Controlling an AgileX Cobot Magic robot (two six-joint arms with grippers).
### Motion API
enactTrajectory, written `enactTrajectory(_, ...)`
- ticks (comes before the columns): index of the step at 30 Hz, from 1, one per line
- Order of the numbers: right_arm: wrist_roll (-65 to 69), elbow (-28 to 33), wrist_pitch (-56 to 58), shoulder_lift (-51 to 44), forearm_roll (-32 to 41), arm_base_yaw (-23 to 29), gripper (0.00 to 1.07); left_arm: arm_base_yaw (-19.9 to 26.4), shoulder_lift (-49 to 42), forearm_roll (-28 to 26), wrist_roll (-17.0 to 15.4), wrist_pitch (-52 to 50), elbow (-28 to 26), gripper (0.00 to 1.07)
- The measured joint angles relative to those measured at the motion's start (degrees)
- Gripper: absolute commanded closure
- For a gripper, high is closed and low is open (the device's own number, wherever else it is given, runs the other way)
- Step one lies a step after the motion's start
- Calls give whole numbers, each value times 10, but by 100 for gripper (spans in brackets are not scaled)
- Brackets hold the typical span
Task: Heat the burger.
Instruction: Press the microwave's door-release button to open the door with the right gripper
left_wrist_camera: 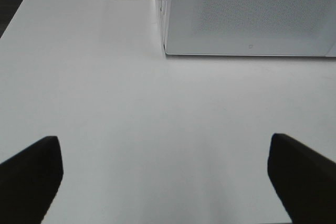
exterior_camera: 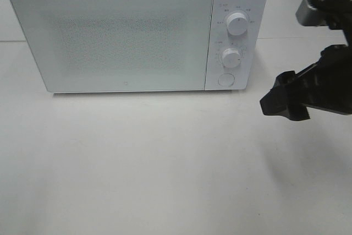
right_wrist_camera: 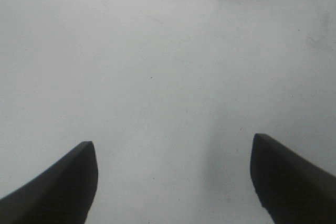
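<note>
the round golden-bun burger shows in no view, perhaps shut inside the boxy white microwave (exterior_camera: 126, 31). the black left gripper (left_wrist_camera: 164, 148) and right gripper (right_wrist_camera: 171, 145) both gape, empty. a slipping finger could mis-set the round white dials (exterior_camera: 237, 23).

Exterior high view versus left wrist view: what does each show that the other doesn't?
Only the high view shows the upper knob, lower knob and round button, plus the right end effector. Only the left wrist view shows the left end effector, open and empty over the table. Both show the white microwave, door shut, on the white table.
</note>
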Motion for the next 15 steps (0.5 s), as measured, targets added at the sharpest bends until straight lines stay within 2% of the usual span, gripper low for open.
enactTrajectory(8,-12,0,139,-140,-21,0,31,0,0,0,0,0,0,8)
enactTrajectory(15,-11,0,212,-229,-34,0,31,0,0,0,0,0,0,8)
